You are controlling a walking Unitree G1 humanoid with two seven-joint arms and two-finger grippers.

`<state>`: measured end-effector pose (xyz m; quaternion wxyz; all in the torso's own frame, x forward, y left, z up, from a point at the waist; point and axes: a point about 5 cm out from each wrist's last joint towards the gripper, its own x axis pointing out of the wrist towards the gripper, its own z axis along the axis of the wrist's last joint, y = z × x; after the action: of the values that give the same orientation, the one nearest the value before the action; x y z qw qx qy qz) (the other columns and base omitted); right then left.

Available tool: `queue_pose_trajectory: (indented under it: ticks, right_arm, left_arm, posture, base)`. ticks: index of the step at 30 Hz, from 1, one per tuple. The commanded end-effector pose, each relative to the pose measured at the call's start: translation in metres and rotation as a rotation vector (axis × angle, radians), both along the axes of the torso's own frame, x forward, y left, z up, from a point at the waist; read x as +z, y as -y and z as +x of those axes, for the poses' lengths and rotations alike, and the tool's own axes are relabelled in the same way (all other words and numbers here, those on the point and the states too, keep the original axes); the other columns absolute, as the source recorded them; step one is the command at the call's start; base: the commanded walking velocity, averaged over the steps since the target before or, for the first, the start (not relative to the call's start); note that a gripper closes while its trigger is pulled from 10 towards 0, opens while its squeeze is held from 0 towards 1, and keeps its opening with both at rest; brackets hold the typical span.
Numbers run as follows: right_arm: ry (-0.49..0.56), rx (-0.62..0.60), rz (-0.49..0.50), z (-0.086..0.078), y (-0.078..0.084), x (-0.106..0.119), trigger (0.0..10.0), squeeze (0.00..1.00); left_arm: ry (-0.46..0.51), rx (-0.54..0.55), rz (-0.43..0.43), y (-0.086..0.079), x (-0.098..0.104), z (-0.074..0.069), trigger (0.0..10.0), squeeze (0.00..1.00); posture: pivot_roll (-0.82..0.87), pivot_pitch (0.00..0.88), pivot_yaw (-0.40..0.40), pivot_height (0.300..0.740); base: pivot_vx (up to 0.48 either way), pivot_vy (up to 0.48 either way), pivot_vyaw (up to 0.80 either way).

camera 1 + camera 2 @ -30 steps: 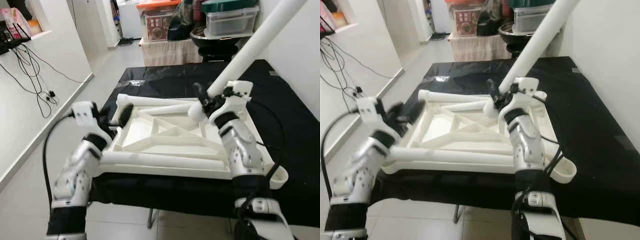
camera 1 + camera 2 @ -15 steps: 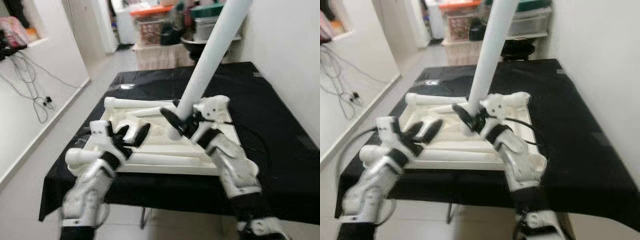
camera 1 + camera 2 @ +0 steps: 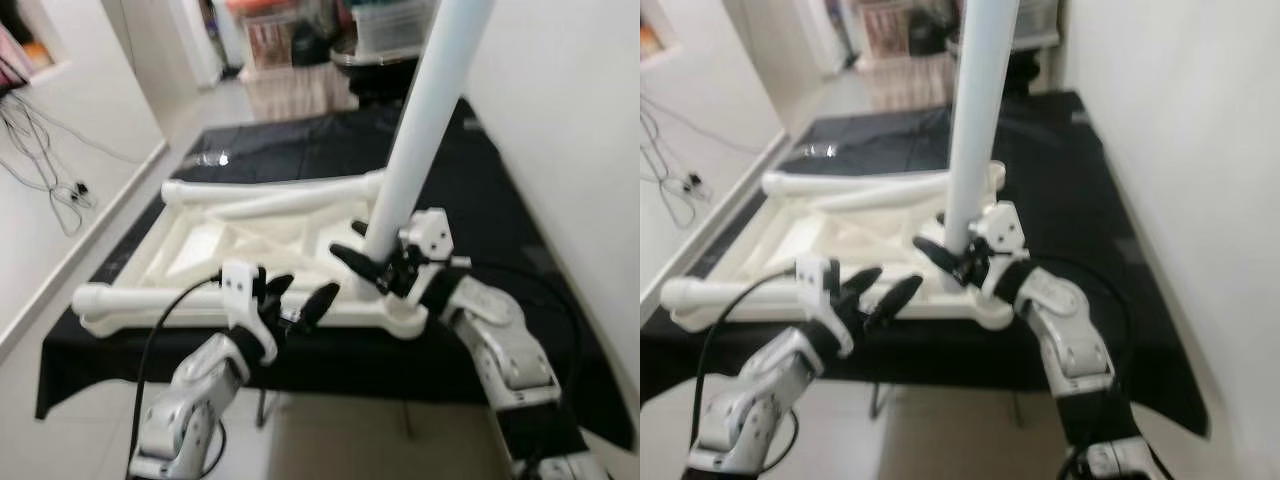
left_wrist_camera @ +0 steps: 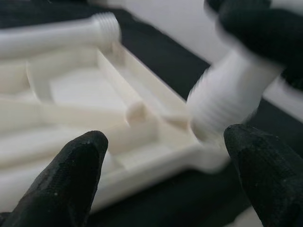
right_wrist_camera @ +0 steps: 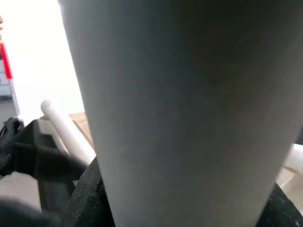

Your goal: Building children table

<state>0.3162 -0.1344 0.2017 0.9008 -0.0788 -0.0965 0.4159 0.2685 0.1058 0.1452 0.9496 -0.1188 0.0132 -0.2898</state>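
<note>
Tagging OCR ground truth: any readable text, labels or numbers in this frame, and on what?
None readable.
Storage boxes at the back: any labels too blurred to read.
White tabletop, the table leg in the right pincer, and the open left pincer: no markings seen.

A black-covered table point(image 3: 500, 200) carries the upturned white tabletop point(image 3: 250, 235), which lies flat just beyond the left gripper point(image 3: 297, 300), its near right corner by the right gripper point(image 3: 362, 268).

Home room, tiled floor point(image 3: 215, 105), storage boxes point(image 3: 390, 22), loose cables point(image 3: 40, 165)
</note>
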Motion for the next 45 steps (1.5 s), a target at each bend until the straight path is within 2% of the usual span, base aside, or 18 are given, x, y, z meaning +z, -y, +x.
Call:
queue_pose_trajectory:
  ticks: [1, 2, 3, 4, 7, 9, 11, 12, 13, 14, 18, 24, 25, 27, 29, 33, 39, 45]
  right_arm:
    - [0.012, 0.067, -0.011, -0.003, -0.011, 0.004, 10.0, 0.00]
    - [0.021, 0.086, -0.034, -0.002, -0.006, 0.010, 10.0, 0.00]
    - [0.021, 0.086, -0.034, -0.002, -0.006, 0.010, 10.0, 0.00]
    - [0.028, 0.108, -0.055, -0.001, -0.002, 0.018, 10.0, 0.00]
    - [0.037, 0.132, -0.080, 0.000, 0.002, 0.025, 10.0, 0.00]
    - [0.028, 0.152, -0.141, 0.006, 0.015, 0.035, 10.0, 0.00]
    - [0.028, 0.152, -0.141, 0.006, 0.015, 0.035, 10.0, 0.00]
    - [0.015, 0.177, -0.184, 0.007, 0.022, 0.037, 10.0, 0.00]
    - [0.015, 0.177, -0.184, 0.007, 0.022, 0.037, 10.0, 0.00]
    - [-0.009, 0.207, -0.199, 0.008, 0.029, 0.041, 10.0, 0.00]
    - [-0.022, 0.234, -0.200, 0.008, 0.034, 0.046, 10.0, 0.00]
    - [-0.063, 0.338, -0.130, 0.011, 0.043, 0.061, 10.0, 0.00]
    - [-0.097, 0.421, -0.113, 0.006, 0.046, 0.063, 10.0, 0.00]
    - [-0.097, 0.421, -0.113, 0.006, 0.046, 0.063, 10.0, 0.00]
    - [-0.156, 0.547, -0.107, -0.002, 0.052, 0.064, 10.0, 0.00]
    - [-0.191, 0.622, -0.126, -0.005, 0.054, 0.063, 10.0, 0.00]
    - [-0.188, 0.623, -0.162, 0.001, 0.050, 0.060, 10.0, 0.00]
    - [-0.182, 0.561, -0.178, 0.011, 0.054, 0.060, 10.0, 0.00]
  left_arm:
    - [0.001, -0.010, 0.068, -0.003, -0.005, -0.007, 10.0, 0.00]
    - [-0.003, -0.029, 0.097, 0.000, -0.008, -0.015, 10.0, 0.00]
    - [-0.003, -0.029, 0.097, 0.000, -0.008, -0.015, 10.0, 0.00]
    - [-0.006, -0.047, 0.120, 0.002, -0.009, -0.023, 10.0, 0.00]
    - [-0.006, -0.063, 0.138, 0.004, -0.009, -0.031, 10.0, 0.00]
    - [0.012, -0.127, 0.206, 0.009, -0.010, -0.047, 10.0, 0.00]
    - [0.012, -0.127, 0.206, 0.009, -0.010, -0.047, 10.0, 0.00]
    - [0.020, -0.145, 0.219, 0.010, -0.010, -0.053, 10.0, 0.00]
    - [0.020, -0.145, 0.219, 0.010, -0.010, -0.053, 10.0, 0.00]
    - [0.027, -0.153, 0.226, 0.012, -0.009, -0.058, 10.0, 0.00]
    - [0.036, -0.151, 0.228, 0.013, -0.008, -0.062, 10.0, 0.00]
    - [0.065, -0.153, 0.232, 0.014, -0.001, -0.069, 10.0, 0.00]
    - [0.074, -0.147, 0.232, 0.013, 0.002, -0.070, 10.0, 0.00]
    - [0.074, -0.147, 0.232, 0.013, 0.002, -0.070, 10.0, 0.00]
    - [0.079, -0.142, 0.235, 0.011, 0.004, -0.074, 10.0, 0.00]
    - [0.098, -0.167, 0.264, 0.012, 0.006, -0.079, 10.0, 0.00]
    - [0.111, -0.179, 0.287, 0.013, 0.006, -0.082, 10.0, 0.00]
    - [0.108, -0.176, 0.285, 0.012, 0.007, -0.083, 10.0, 0.00]
  posture:
    - [-0.04, 0.128, 0.103, 0.740]
    - [-0.04, 0.148, 0.101, 0.740]
    - [-0.04, 0.148, 0.101, 0.740]
    - [-0.03, 0.162, 0.098, 0.740]
    - [-0.03, 0.181, 0.094, 0.740]
    - [-0.02, 0.213, 0.092, 0.740]
    - [-0.02, 0.213, 0.092, 0.740]
    - [-0.02, 0.224, 0.090, 0.740]
    - [-0.02, 0.224, 0.090, 0.740]
    - [-0.02, 0.246, 0.087, 0.740]
    - [-0.01, 0.259, 0.089, 0.740]
    - [0.00, 0.296, 0.093, 0.740]
    - [0.01, 0.310, 0.094, 0.740]
    - [0.01, 0.310, 0.094, 0.740]
    - [0.02, 0.318, 0.098, 0.740]
    - [0.03, 0.327, 0.102, 0.740]
    - [0.03, 0.330, 0.107, 0.740]
    - [0.04, 0.338, 0.115, 0.740]
  base:
    - [0.000, 0.000, 0.00]
    - [0.000, 0.000, 0.00]
    - [0.000, 0.000, 0.00]
    - [0.000, 0.000, 0.00]
    - [0.000, 0.000, 0.00]
    - [0.000, 0.000, 0.00]
    - [0.000, 0.000, 0.00]
    - [0.000, 0.000, 0.00]
    - [0.000, 0.000, 0.00]
    - [0.000, 0.000, 0.00]
    - [0.000, 0.000, 0.00]
    - [0.000, 0.000, 0.00]
    - [0.000, 0.000, 0.00]
    - [0.000, 0.000, 0.00]
    - [0.000, 0.000, 0.00]
    - [0.000, 0.000, 0.00]
    - [0.000, 0.000, 0.00]
    - [0.000, 0.000, 0.00]
